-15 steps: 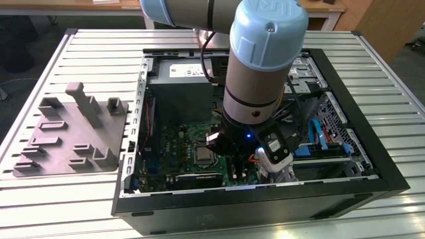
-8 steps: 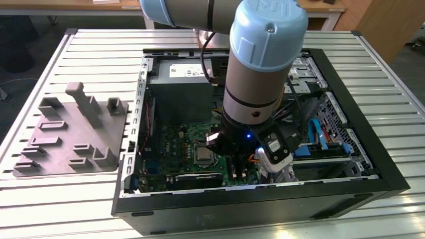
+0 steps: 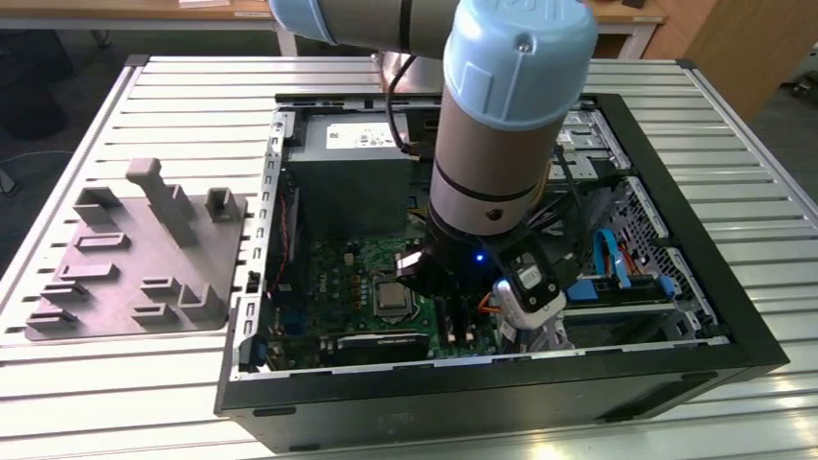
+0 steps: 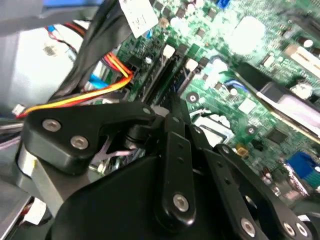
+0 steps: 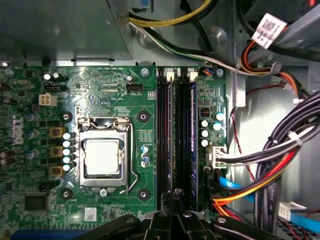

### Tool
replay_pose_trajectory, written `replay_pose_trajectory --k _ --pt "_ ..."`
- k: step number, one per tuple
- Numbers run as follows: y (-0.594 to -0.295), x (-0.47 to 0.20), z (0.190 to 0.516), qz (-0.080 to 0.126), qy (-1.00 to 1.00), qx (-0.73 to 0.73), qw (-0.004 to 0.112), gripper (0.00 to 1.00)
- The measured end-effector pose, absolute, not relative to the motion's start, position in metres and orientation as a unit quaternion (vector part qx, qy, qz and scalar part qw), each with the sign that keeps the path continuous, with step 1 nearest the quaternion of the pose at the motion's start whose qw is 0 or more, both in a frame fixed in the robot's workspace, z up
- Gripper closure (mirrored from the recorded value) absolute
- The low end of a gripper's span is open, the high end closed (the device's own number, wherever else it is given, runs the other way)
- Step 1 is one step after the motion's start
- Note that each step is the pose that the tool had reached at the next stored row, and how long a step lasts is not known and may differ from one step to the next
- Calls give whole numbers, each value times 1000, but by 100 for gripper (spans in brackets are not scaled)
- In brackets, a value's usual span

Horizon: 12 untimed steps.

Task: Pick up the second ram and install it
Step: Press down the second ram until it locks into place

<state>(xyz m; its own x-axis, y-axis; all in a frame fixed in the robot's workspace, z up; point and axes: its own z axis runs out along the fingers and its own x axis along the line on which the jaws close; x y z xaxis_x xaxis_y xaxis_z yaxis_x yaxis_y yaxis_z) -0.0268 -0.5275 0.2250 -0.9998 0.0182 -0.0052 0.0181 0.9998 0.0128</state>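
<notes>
Exterior view: arm reaching down into the open computer case point(image 3: 715, 287), gripper point(image 3: 454, 287) low over the motherboard point(image 3: 339, 278). Both wrist views: gripper point(image 5: 175, 212) point(image 4: 172, 112) poised at the RAM slots point(image 5: 177, 135) point(image 4: 167, 70) beside the CPU socket point(image 5: 102, 157). Whether closed on a RAM stick, or where that stick is, cannot tell.

Green motherboard point(image 5: 100, 100) under my black hand point(image 5: 175, 200), black slots point(image 5: 177, 135), yellow, orange, red wires point(image 5: 250, 195), pale blue arm point(image 3: 518, 62), perhaps grey-purple tray point(image 3: 128, 254).

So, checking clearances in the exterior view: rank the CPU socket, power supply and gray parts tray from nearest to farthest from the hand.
1. CPU socket, on the motherboard beside the hand.
2. Power supply, at the case's far end.
3. Gray parts tray, outside the case, on the exterior view's left.
</notes>
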Motion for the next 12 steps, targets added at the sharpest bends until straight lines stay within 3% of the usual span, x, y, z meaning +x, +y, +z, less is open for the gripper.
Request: replay_pose_trajectory --k 8,12 --pt "-528 -27 257 6 1000 9 3 90" --pt "-528 -27 258 6 1000 9 3 90"
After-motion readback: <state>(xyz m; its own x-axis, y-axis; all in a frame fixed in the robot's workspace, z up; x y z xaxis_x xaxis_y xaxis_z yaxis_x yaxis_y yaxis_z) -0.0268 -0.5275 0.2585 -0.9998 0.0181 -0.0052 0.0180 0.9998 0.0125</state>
